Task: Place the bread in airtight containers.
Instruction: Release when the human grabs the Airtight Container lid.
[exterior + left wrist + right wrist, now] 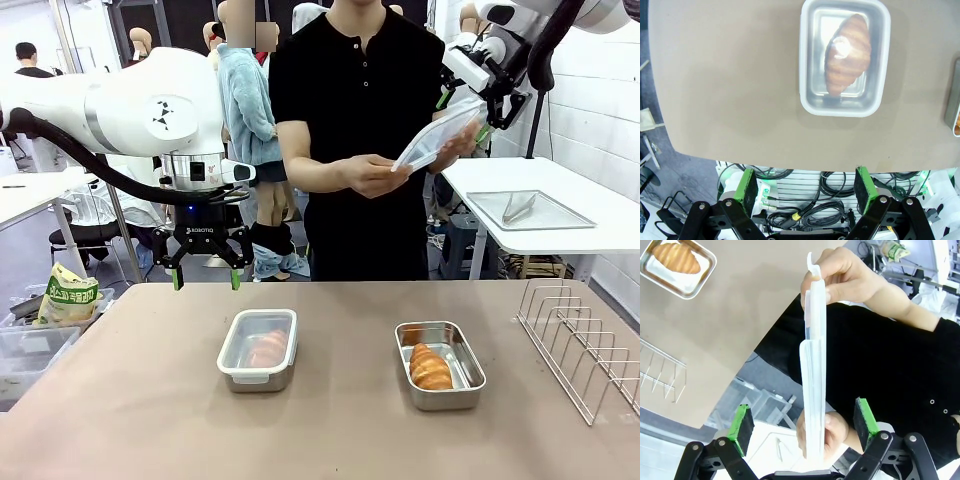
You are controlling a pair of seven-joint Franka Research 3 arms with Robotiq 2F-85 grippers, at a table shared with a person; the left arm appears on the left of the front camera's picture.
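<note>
Table [150, 400]: open right tool [804, 427] straddles person-held lid [814, 385].

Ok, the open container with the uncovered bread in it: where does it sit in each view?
Front view: open container, right of centre on the table, lidless.
Left wrist view: a sliver of it at the right edge.
Right wrist view: top left corner.
Shared landmark: the wire rack, beside it in front and right wrist views.

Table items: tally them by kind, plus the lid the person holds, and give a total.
Bread rolls: 2 (one in the lidded container, one in the open container)
Containers: 2
Lids: 2 (one fitted, one in the person's hands)
Wire rack: 1
Total: 7
</note>
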